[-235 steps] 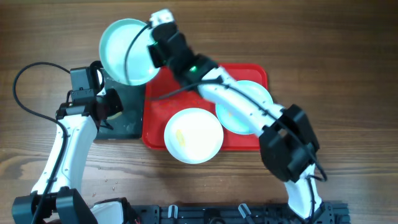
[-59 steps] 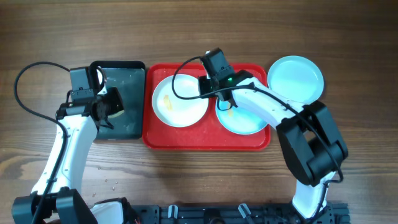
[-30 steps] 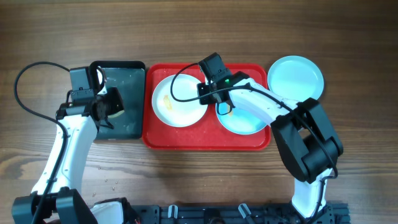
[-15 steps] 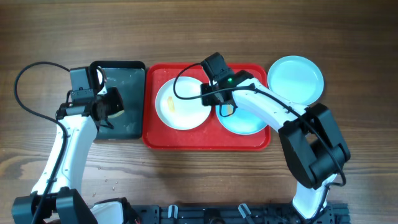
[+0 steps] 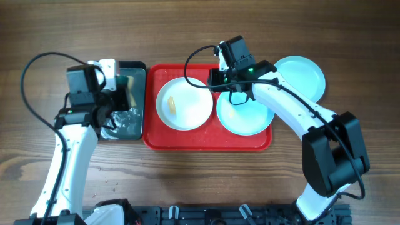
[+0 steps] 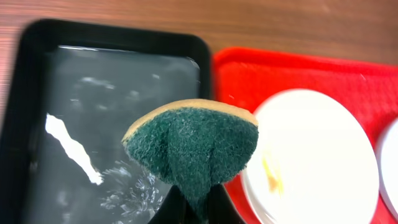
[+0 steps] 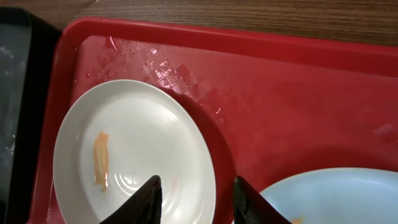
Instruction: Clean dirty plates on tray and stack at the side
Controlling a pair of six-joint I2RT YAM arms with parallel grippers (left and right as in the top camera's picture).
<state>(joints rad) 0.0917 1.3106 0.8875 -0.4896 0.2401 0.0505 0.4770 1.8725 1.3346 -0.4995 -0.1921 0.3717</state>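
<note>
The red tray (image 5: pixel 206 139) holds a white plate (image 5: pixel 184 104) with a yellow smear on the left and a pale turquoise plate (image 5: pixel 245 117) on the right. A second turquoise plate (image 5: pixel 301 75) lies on the table right of the tray. My left gripper (image 5: pixel 117 100) is shut on a green sponge (image 6: pixel 193 144), held above the black tray (image 6: pixel 37 143) near the red tray's left rim. My right gripper (image 7: pixel 196 190) is open and empty, above the white plate's right rim (image 7: pixel 208 180). The turquoise plate shows at the lower right of the right wrist view (image 7: pixel 323 196).
The black tray (image 5: pixel 128 128) stands left of the red tray and is wet, with foam (image 6: pixel 134 190) on it. Black cables loop over the table at the left (image 5: pixel 28 69) and over the red tray (image 5: pixel 194 59). The wooden table (image 5: pixel 200 175) surrounds both trays.
My left gripper lifted the sponge off the black tray and moved right. My right gripper came down and moved right, to above the gap between the two plates. Earlier it carried a turquoise plate to the right side.
</note>
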